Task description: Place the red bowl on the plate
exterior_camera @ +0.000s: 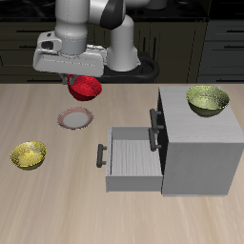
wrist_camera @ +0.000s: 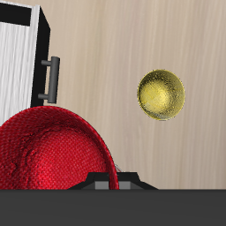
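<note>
The red bowl (exterior_camera: pixel 86 89) hangs tilted in the air, with my gripper (exterior_camera: pixel 76 80) shut on its rim. In the wrist view the red bowl (wrist_camera: pixel 53 150) fills the space just in front of the gripper body, and the fingertips show at the bottom, one on each side of its rim. The plate (exterior_camera: pixel 75 118), flat with a pale centre and pinkish-brown rim, lies on the table just below the bowl and a little nearer the table's front edge. Only a thin sliver of the plate shows in the wrist view.
A yellow-green bowl (exterior_camera: pixel 29 154) (wrist_camera: pixel 161 94) sits on the table nearer the front edge. Another yellow-green bowl (exterior_camera: pixel 208 100) rests on top of the grey cabinet (exterior_camera: pixel 195 152), whose drawer (exterior_camera: pixel 129 157) stands pulled open beside the plate.
</note>
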